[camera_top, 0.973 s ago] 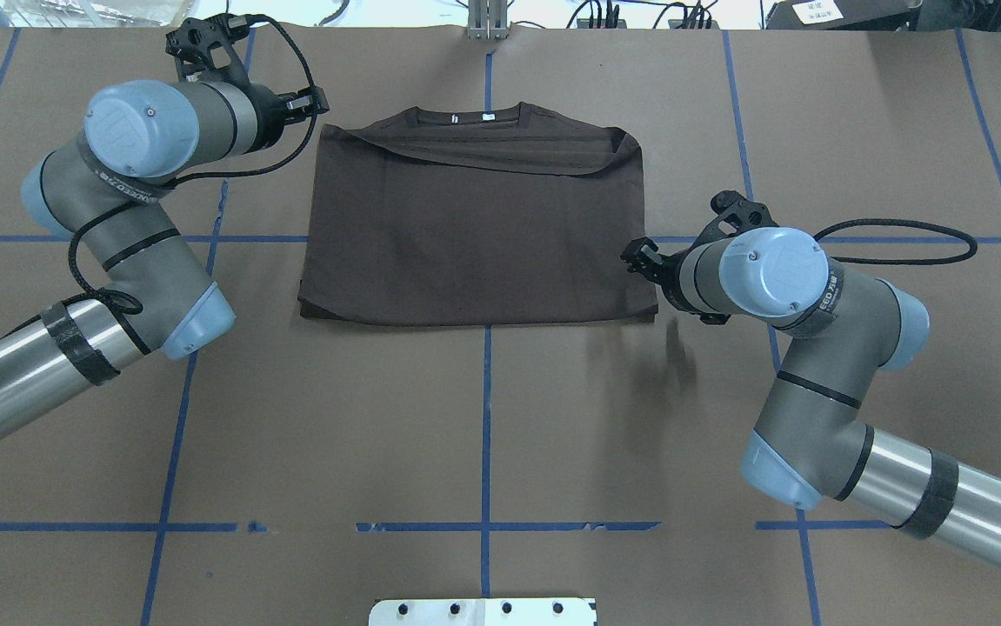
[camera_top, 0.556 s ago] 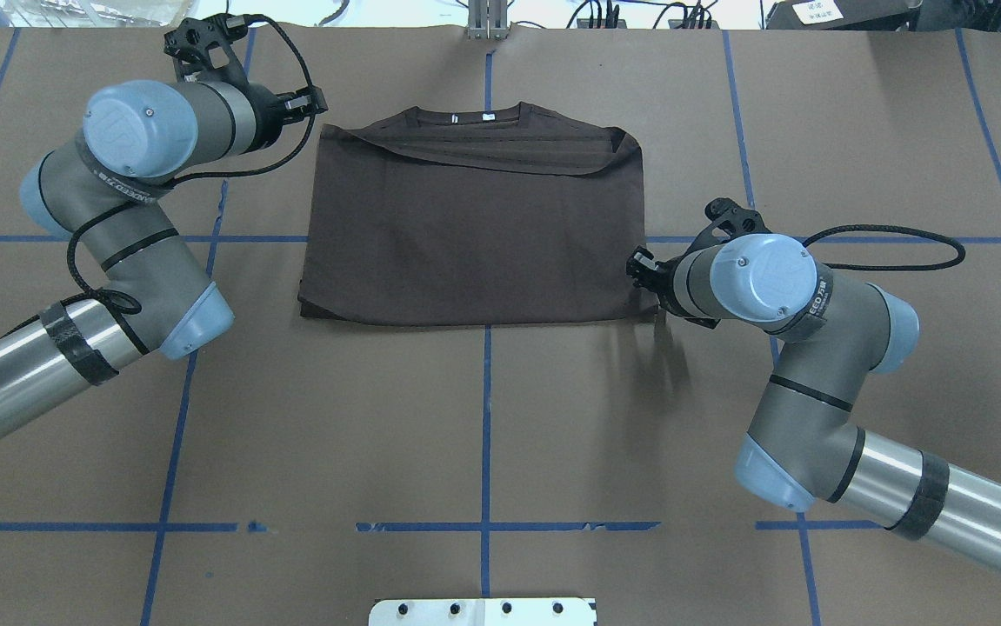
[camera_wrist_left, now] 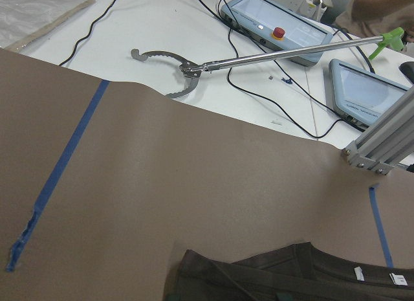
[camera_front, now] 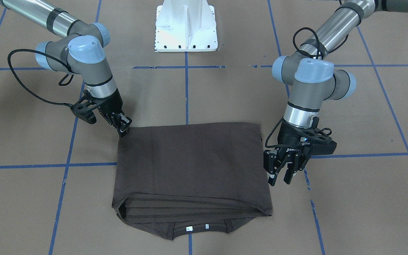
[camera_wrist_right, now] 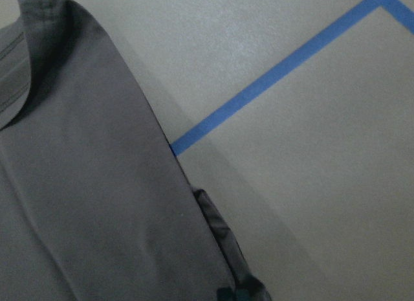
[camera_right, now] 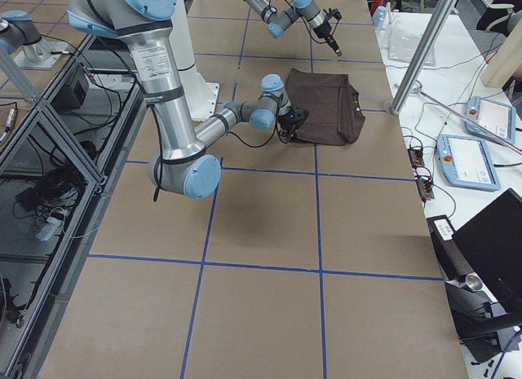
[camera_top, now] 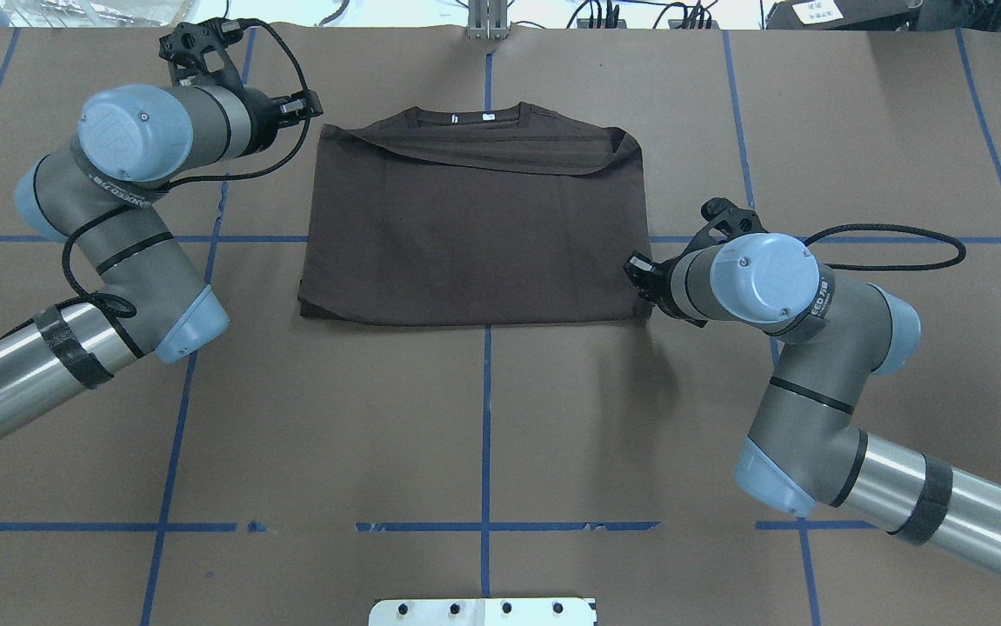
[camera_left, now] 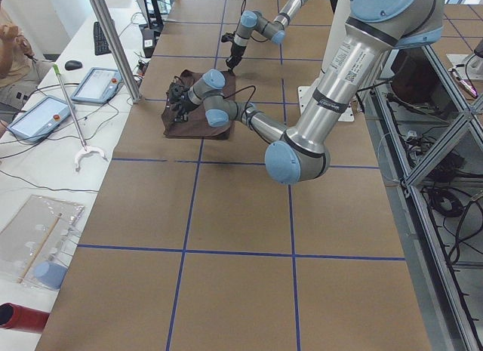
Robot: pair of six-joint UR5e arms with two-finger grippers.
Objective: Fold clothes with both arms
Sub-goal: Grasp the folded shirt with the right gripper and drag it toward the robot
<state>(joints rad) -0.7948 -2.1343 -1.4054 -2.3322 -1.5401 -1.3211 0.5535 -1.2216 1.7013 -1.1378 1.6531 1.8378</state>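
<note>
Toward the far middle of the brown table (camera_top: 483, 417), the dark brown T-shirt (camera_top: 474, 235) is lying folded into a rough rectangle. Its ribbed collar (camera_front: 198, 232) and white neck tags are peeking out on the side away from the robot's base. You are working the right gripper (camera_front: 123, 130) at the shirt's near right corner. Its fingertips are touching or almost touching the cloth there, with only a small gap left between them, but I cannot tell whether they are pinching it. The left gripper (camera_front: 278, 180) is hanging just beside the shirt's left edge, toward the collar end, its fingers parted and holding nothing. Several layers are stacking up at these edges, so the main risk, as I am judging it, is catching only the top layer; lifting that would peel the stack open and undo the fold. Your two grippers are also sitting at diagonally opposite corners, so lifting from there would probably be twisting the rectangle askew. Pressing the right fingertips too low could be snagging the table's paper covering or dragging the whole shirt sideways.
</note>
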